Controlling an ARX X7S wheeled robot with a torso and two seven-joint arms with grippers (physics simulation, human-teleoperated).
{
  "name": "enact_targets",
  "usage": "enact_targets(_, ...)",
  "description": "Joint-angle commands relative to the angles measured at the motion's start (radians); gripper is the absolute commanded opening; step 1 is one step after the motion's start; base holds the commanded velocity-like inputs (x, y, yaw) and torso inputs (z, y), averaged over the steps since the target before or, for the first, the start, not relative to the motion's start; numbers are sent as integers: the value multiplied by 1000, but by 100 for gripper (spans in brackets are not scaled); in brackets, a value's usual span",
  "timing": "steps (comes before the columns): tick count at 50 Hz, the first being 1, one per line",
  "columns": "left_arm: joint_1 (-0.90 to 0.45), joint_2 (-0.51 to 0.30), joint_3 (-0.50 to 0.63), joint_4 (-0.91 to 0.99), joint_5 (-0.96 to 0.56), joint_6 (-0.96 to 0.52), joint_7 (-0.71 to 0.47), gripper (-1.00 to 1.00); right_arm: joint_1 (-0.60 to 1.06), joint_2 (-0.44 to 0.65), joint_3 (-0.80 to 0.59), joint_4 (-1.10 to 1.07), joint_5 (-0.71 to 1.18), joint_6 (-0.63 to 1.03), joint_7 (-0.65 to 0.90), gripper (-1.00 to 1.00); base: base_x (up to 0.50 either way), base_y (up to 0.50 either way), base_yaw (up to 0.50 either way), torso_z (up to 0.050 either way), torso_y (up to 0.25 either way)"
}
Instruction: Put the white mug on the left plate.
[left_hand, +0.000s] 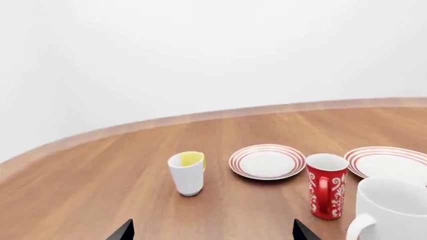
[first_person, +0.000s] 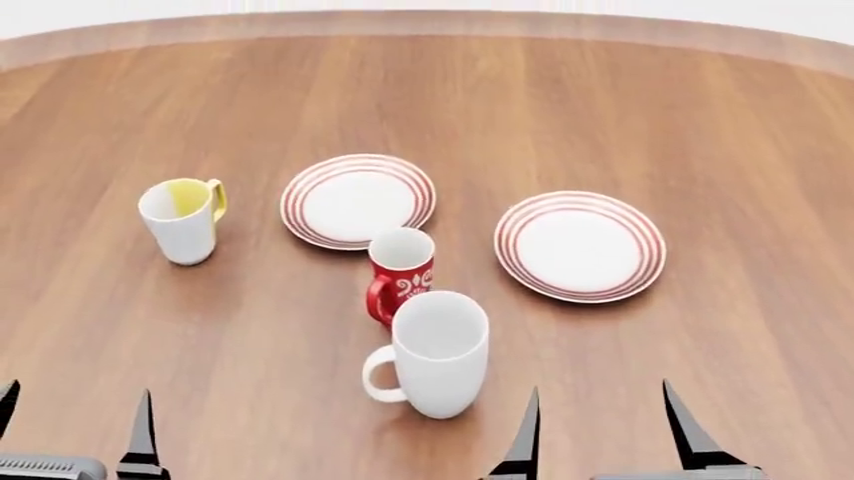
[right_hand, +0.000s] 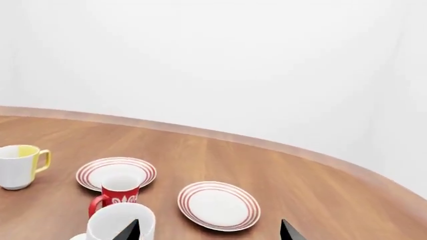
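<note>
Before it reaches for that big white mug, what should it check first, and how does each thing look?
1. White mug upright, handle showing: ok.
2. Left plate bare: ok.
3. Right gripper fingers apart, nothing held: ok.
4. Left gripper fingers apart, nothing held: ok.
5. Path from mug to plate: not ok, the red mug stands between them.
6. Yellow-lined mug away from the plate: ok.

a round wooden table (first_person: 694, 120) with a paler rim carries everything. a small red mug (first_person: 400, 272) with white swirls stands upright near its middle. well to the left of the red mug stands a white mug with yellow inside (first_person: 182, 219). right of the red mug lies a red-ringed plate (first_person: 579, 246).
</note>
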Motion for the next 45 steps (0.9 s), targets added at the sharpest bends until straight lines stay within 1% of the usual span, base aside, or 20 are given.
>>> enact_targets(1,4,-1,15,-36,-9,24,-2,100,4,4,-5,18,14,-14,12,100,250,62,0,0,0)
enact_targets(17,9,-6,19,-18,-24,14,-18,100,-3,11,-8,27,36,-22,26,100,283,0,0,0,0)
enact_targets(45,30,-34,46,11,-48,24,-31,100,1,30,-19,10,63,-6,42,100,354,0,0,0,0)
